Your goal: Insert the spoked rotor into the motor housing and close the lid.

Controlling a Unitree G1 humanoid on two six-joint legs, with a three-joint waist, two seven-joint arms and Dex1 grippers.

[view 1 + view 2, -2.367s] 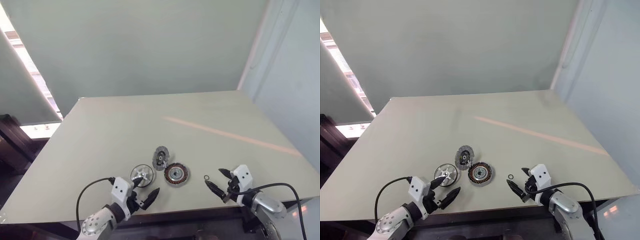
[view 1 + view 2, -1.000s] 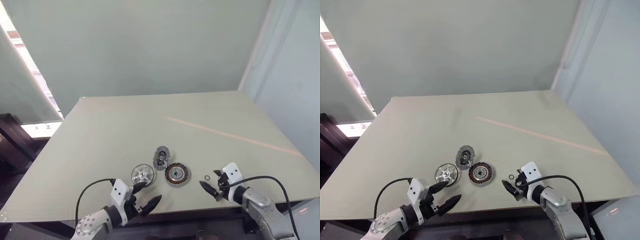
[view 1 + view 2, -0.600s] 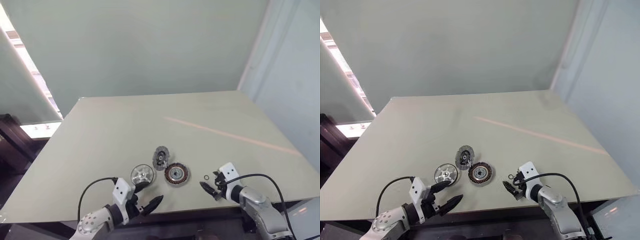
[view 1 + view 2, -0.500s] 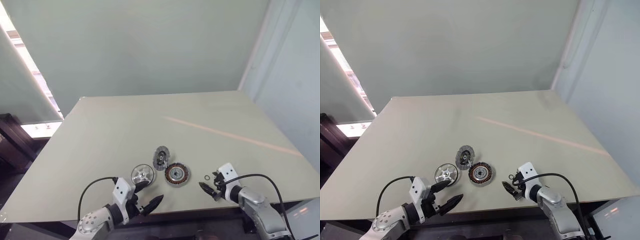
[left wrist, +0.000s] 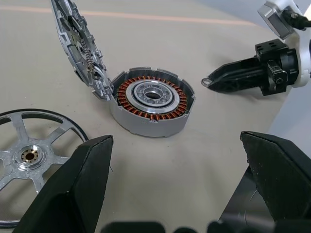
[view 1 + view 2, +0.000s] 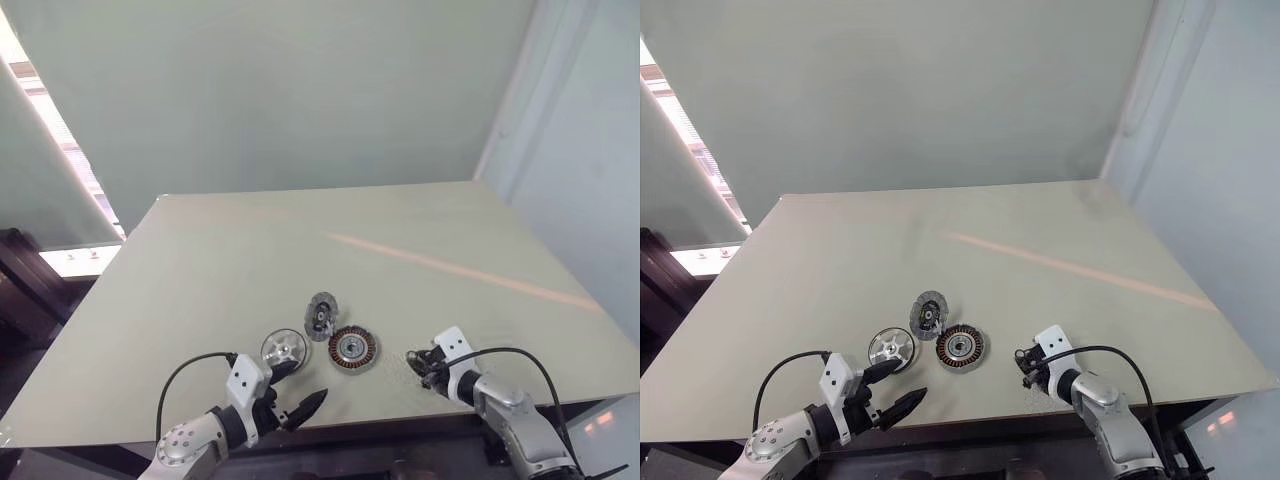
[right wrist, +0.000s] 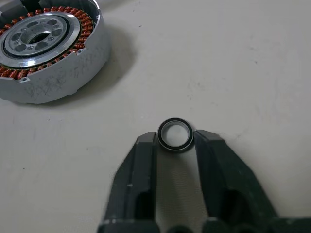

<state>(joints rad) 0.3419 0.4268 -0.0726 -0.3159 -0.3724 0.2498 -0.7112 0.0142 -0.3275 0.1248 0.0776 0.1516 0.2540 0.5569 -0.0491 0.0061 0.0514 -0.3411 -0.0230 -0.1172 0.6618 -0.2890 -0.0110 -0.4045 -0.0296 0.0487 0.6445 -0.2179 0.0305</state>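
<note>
On the worktop point(image 6: 240, 270) a small black ring point(image 7: 175, 134) lies a little apart from the motor housing point(image 7: 46, 46), and the right gripper point(image 7: 175, 141) is seen with its fingers point(image 7: 145, 160) drawn in against either side of that ring, so that the ring is pinched between the tips, or very nearly so. The step in hand is judged to be the picking up of this ring. It would be done well if the squeeze were kept light and level across the widest part of the ring, since a thin hoop is easily flicked out sideways, and if the lift were made straight up before any sideways travel is begun. The left gripper point(image 5: 175, 189) is held low near the front edge with its fingers spread wide and nothing between them. The spoked rotor point(image 6: 284, 349) lies flat just ahead of it, not yet placed. The motor housing stands open with its copper windings exposed, and the lid point(image 6: 322, 316) is propped upright, touching its rim. Compared with a second earlier, the right fingers have been brought from wide apart to closed about the ring, and the hand has been lowered slightly toward the surface. The left gripper, rotor, housing and lid are found unchanged.
</note>
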